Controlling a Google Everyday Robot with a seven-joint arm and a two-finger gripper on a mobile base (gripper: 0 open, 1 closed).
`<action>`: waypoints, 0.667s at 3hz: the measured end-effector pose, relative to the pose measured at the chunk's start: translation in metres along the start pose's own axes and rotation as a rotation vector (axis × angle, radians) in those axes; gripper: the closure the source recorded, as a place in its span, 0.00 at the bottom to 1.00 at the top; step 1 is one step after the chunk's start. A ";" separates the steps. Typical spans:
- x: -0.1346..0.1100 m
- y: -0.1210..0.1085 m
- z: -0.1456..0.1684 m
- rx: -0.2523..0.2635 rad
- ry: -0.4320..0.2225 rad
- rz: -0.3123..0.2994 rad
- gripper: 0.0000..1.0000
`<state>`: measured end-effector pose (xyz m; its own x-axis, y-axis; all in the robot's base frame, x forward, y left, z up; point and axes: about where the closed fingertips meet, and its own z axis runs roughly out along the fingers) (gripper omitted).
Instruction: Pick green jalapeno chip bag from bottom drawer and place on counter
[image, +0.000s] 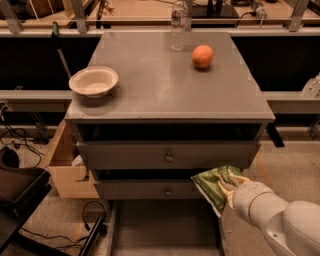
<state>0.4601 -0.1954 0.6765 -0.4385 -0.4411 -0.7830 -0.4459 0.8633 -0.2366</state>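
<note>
The green jalapeno chip bag (216, 183) is held in the air at the lower right, in front of the cabinet's right edge, level with the lower knobbed drawer. My gripper (229, 189) is shut on the bag's right side, with the white arm reaching in from the bottom right corner. The bottom drawer (165, 227) is pulled out below, its flat grey floor bare where it shows. The counter (165, 85) is the grey top of the cabinet, well above the bag.
On the counter stand a white bowl (93, 81) at the left, an orange (202, 56) at the back right and a water bottle (178, 22) at the back. Two knobbed drawers (169, 157) face me. A cardboard box (67, 167) sits left of the cabinet.
</note>
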 end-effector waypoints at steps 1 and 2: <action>-0.042 -0.015 -0.038 0.085 -0.034 -0.016 1.00; -0.088 -0.034 -0.074 0.171 -0.070 -0.054 1.00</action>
<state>0.4557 -0.2041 0.7956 -0.3600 -0.4749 -0.8031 -0.3259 0.8705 -0.3687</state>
